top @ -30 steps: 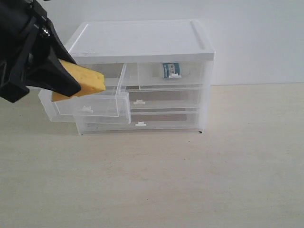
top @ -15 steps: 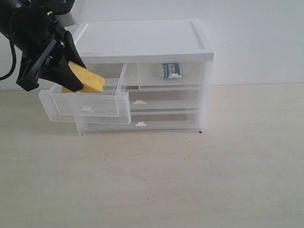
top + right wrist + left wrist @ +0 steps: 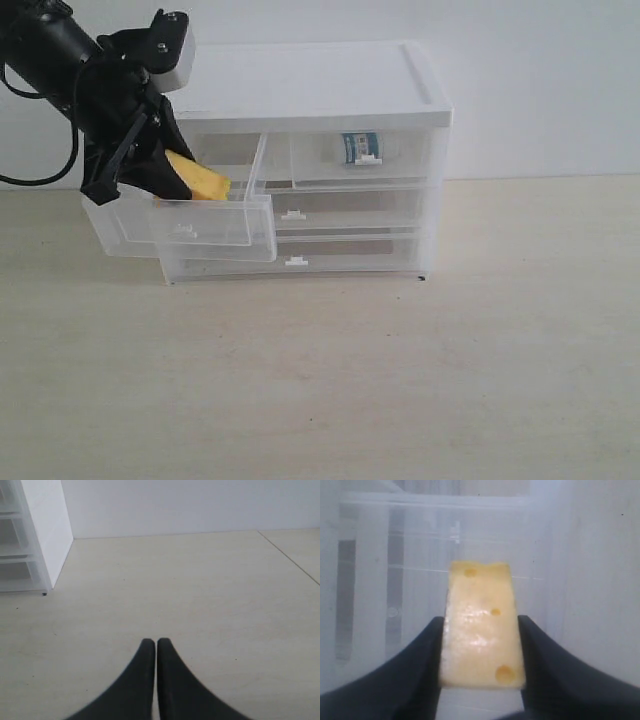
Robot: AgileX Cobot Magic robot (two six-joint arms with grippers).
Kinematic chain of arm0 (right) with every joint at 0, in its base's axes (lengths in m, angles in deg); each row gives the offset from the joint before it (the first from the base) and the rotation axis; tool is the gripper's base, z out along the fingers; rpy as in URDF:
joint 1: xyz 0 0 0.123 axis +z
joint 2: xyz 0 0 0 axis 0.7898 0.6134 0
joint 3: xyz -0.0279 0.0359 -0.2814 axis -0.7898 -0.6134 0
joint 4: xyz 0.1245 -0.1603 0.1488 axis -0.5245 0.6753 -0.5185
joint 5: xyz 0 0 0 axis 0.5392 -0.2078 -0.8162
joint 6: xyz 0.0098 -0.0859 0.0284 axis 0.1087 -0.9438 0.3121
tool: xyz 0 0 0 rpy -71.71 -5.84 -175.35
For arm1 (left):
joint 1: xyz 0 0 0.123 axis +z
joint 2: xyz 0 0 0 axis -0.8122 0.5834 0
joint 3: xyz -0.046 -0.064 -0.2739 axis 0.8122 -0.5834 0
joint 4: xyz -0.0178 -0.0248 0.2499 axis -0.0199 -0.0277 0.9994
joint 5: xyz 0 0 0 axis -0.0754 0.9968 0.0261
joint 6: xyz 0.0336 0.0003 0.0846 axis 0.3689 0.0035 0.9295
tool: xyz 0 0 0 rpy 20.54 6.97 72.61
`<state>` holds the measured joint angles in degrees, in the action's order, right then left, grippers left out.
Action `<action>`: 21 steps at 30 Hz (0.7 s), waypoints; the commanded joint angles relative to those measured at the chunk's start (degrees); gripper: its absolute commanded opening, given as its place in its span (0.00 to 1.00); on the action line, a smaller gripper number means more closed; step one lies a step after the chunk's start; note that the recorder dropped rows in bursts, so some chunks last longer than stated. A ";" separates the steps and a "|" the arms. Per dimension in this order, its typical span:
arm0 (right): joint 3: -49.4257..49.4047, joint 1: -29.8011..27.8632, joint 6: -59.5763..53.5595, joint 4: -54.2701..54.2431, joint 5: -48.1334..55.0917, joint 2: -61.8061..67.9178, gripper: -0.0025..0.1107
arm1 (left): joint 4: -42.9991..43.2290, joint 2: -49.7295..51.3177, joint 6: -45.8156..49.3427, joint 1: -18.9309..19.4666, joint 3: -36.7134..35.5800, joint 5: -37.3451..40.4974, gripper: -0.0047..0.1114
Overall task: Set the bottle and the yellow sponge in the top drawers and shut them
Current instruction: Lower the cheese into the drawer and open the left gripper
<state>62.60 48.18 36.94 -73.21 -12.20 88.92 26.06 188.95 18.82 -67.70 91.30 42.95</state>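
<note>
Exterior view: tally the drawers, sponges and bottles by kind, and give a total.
Drawers: 4 (top left drawer, pulled out; top right drawer; middle drawer; bottom drawer)
Sponges: 1 (yellow sponge)
Bottles: 1 (bottle, inside the top right drawer)
Total: 6

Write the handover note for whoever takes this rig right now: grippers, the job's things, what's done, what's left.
Left gripper: shut on the yellow sponge, held at the mouth of the pulled-out left top drawer.
Right gripper: shut, empty, above the table.
Bottle: inside the right top drawer, which is closed.
Done: bottle stowed, its drawer shut.
Left: release the sponge into the drawer, withdraw, push that drawer closed.
</note>
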 commanded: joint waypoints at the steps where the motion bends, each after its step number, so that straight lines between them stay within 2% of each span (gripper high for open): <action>1: -0.21 0.09 0.00 -0.03 -0.53 -0.30 0.02 | -1.06 0.81 0.44 0.17 0.34 -3.50 0.08; 3: -0.21 0.09 0.00 -0.03 -0.53 -0.30 0.02 | -1.06 0.81 0.34 0.17 0.34 -5.35 0.11; 9: -0.21 0.09 0.00 -0.03 -0.53 -0.30 0.02 | -1.06 0.81 0.25 0.17 0.34 -7.36 0.39; 14: -0.21 0.09 0.00 -0.03 -0.41 -0.30 0.02 | -1.06 0.81 0.25 0.17 0.34 -7.89 0.56; 17: -0.21 0.09 0.00 -0.03 -0.41 -0.30 0.02 | -1.06 0.81 -0.14 0.17 0.34 -9.24 0.59; 21: -0.21 0.09 0.00 -0.03 -0.41 -0.30 0.02 | -1.06 -0.53 -0.28 0.17 0.43 -9.34 0.59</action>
<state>62.60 48.18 36.94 -73.21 -12.20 88.92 25.82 189.87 18.96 -67.70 91.30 34.28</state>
